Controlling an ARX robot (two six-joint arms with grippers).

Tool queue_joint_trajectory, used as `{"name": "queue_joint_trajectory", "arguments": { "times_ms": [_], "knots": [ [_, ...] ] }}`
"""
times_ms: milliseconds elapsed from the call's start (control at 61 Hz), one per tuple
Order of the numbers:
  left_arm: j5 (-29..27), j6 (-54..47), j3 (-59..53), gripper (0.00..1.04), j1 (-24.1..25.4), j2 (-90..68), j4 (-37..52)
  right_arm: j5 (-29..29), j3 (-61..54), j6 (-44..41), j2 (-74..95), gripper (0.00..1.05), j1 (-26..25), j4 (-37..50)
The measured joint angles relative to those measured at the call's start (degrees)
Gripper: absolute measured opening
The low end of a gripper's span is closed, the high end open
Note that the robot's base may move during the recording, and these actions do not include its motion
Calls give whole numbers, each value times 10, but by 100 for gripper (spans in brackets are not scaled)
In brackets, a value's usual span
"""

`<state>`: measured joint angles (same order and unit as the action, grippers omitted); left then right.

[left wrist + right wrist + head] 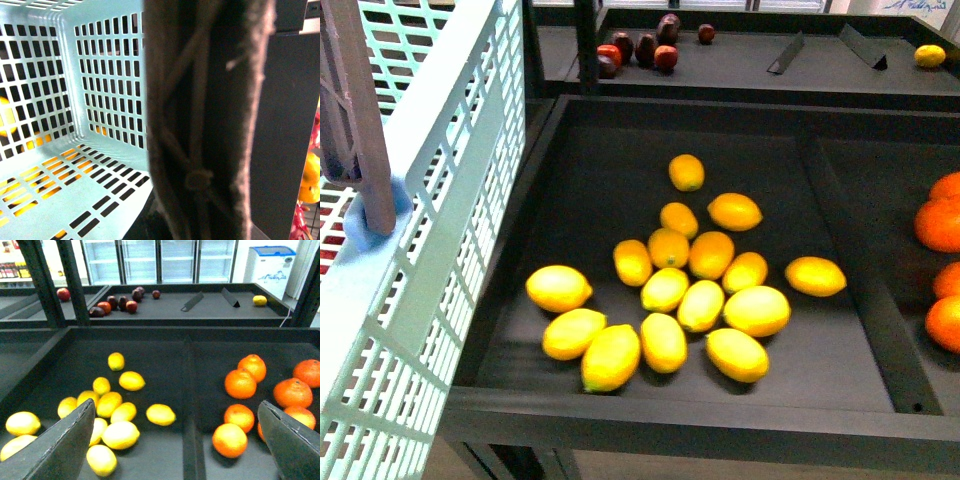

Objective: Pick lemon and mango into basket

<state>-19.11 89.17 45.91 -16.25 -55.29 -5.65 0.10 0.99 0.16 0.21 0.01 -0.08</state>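
Oranges (pixel 240 384) bunched in the right compartment of the near tray (pixel 670 418), and a raised divider (pixel 188 390) walls them off from the left one. Up on the back tray (pixel 210 310), a cluster of dark red fruits (pixel 117 304) sits toward its left end, and two slanted panels (pixel 192 301) stand further right. Behind it all are glass-door fridges (pixel 160 260), and there's a white chest freezer (pixel 270 265) with a blue lid at the right.

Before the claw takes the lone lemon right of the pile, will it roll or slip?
Being a plump oval, the lemon would probably roll if nudged sideways. Its skin looks smooth, so it may slip. Nothing touches it, so the pile should stay put.
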Motion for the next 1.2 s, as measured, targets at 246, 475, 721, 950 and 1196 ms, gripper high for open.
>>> {"name": "queue_joint_trajectory", "arguments": {
  "times_ms": [246,475,721,950,1196],
  "knots": [
    [0,0,0,5,0,0,0,-1,0,0,0,96,0,0],
    [1,0,0,5,0,0,0,0,0,0,0,96,0,0],
    [0,0,0,5,0,0,0,-1,0,0,0,96,0,0],
    [-2,-1,0,5,0,0,0,-1,0,0,-1,96,0,0],
    [64,-143,72,5,21,-40,-142,-3,0,0,0,96,0,0]
  ]
}}
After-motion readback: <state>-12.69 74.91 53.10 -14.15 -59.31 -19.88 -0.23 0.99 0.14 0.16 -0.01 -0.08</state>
